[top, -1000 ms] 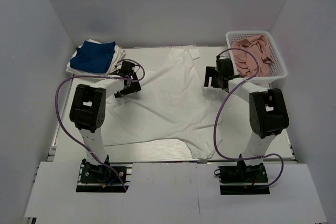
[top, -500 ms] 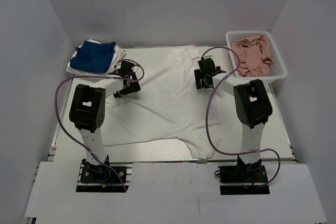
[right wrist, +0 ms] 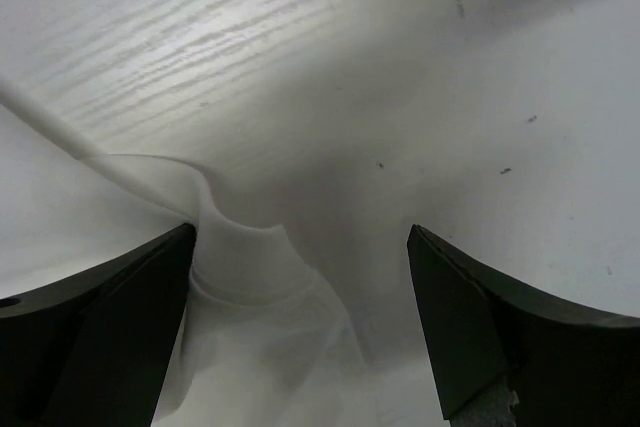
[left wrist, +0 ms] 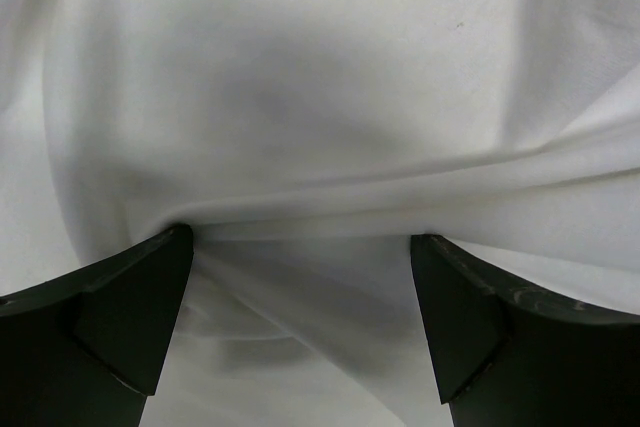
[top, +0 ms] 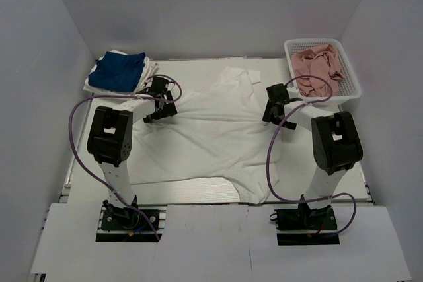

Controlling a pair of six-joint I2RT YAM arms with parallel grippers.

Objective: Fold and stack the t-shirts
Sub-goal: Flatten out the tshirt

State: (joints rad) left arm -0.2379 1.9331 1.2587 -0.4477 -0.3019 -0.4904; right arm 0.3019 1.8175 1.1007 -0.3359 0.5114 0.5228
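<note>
A large white t-shirt [top: 211, 130] lies spread and wrinkled across the middle of the table. My left gripper [top: 160, 107] sits low at its left edge, jaws wide open. In the left wrist view its fingers [left wrist: 120, 317] straddle a fold of the white cloth [left wrist: 320, 147]. My right gripper [top: 274, 111] is at the shirt's right edge, also open. In the right wrist view a hemmed edge of the shirt [right wrist: 250, 277] lies between the jaws on the table. A folded royal-blue t-shirt [top: 119, 70] rests on another white t-shirt [top: 147, 72] at the back left.
A white basket [top: 346, 74] holding pink cloth [top: 317, 64] stands at the back right, close behind my right arm. Grey walls enclose the table on three sides. Purple cables loop beside both arms.
My right gripper swung left onto the shirt, then back right and nearer me. The shirt's upper right part now lies spread further right. The left gripper has not moved.
</note>
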